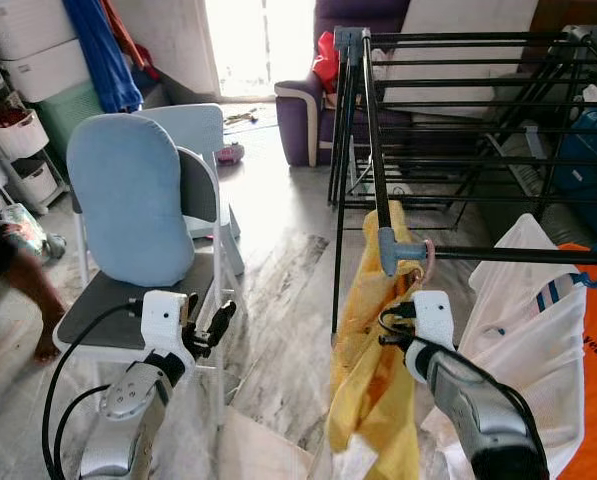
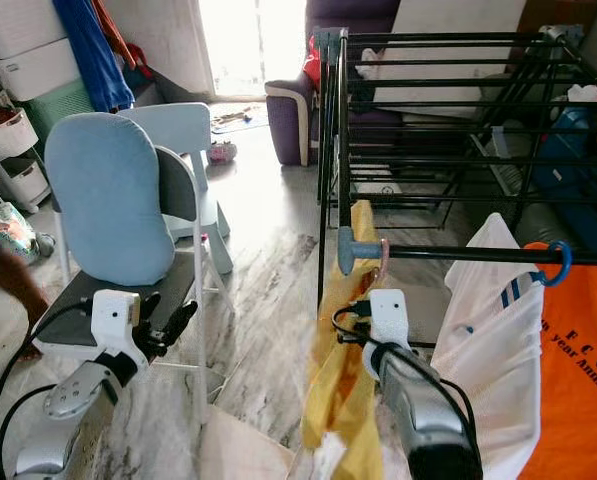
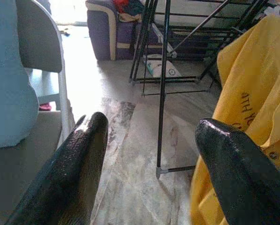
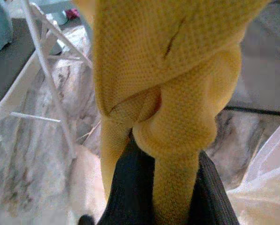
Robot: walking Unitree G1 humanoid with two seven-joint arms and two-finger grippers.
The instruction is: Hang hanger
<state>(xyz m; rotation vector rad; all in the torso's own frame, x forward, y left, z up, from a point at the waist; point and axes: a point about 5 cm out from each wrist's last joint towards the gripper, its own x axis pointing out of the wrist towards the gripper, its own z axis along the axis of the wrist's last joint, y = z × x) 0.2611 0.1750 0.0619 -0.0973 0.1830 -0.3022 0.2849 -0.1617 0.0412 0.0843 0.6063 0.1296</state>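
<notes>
The right hand [image 1: 403,325] is clamped on the bunched yellow shirt [image 1: 373,390], holding its pink hanger [image 1: 425,262] hooked at the near left end of the drying rack's rail [image 1: 508,255], presumably to steady it. The left hand [image 1: 210,328], fingers apart and holding nothing, waits near the chair [image 1: 128,300].

Head stereo pair: high, facing forward and down, both share chair [image 1: 138,215] left and drying rack [image 1: 458,110] right | Left wrist: low, looks along its fingers [image 3: 71,168] toward rack legs, far sofa [image 3: 107,30] | Right wrist: pressed against yellow garment [image 4: 172,93]
</notes>
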